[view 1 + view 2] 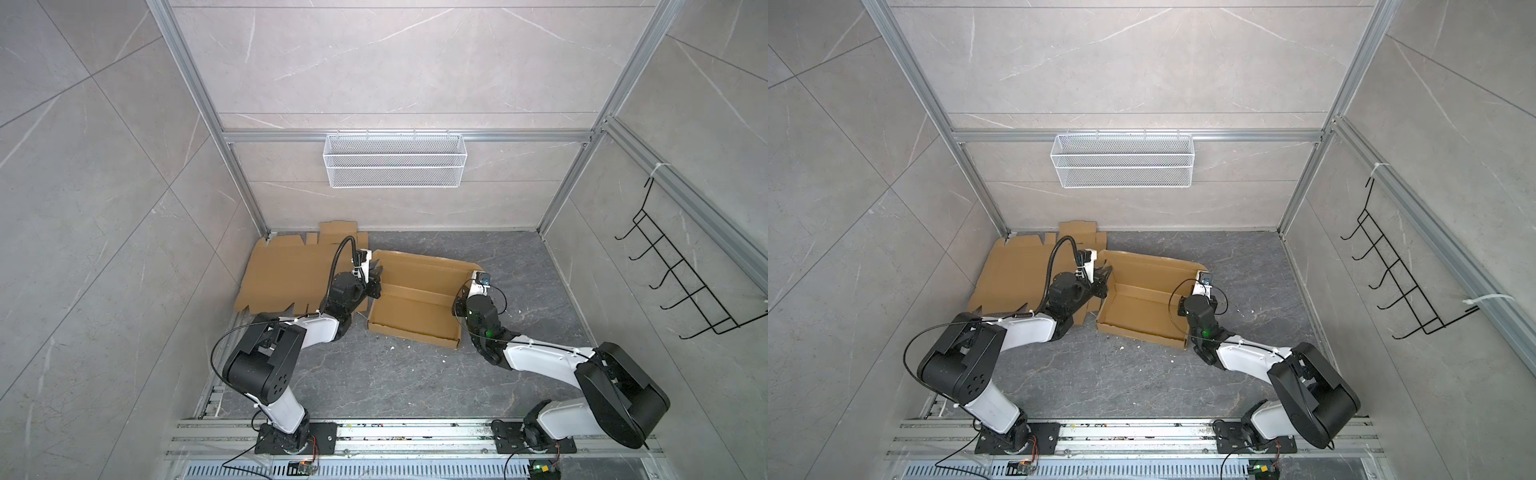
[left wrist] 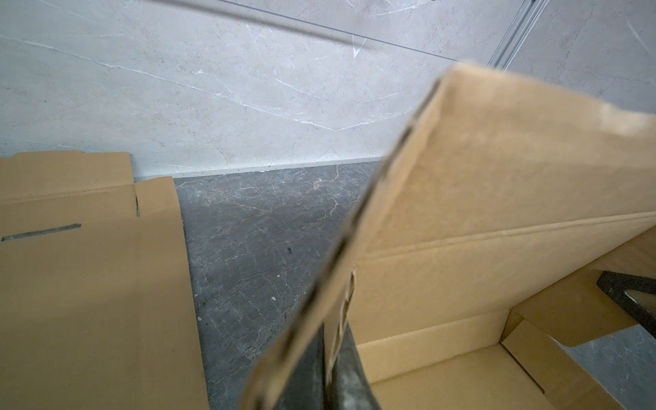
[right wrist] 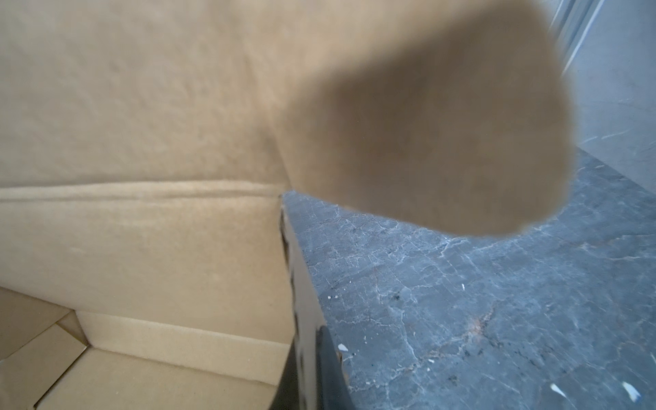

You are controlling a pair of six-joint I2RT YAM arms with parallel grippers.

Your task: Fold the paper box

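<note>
The brown paper box stands on the dark floor in both top views, an open tray with low walls and its lid panel raised at the back. My left gripper is at the box's left end, shut on the left side wall; the left wrist view shows the cardboard edge pinched between the black fingers. My right gripper is shut on the right side wall, whose edge runs into the jaws in the right wrist view. A rounded lid tab hangs close to that camera.
A flat unfolded cardboard sheet lies left of the box, under the left arm, reaching the back-left corner. A white wire basket hangs on the back wall. A black hook rack hangs on the right wall. Small white scraps dot the floor.
</note>
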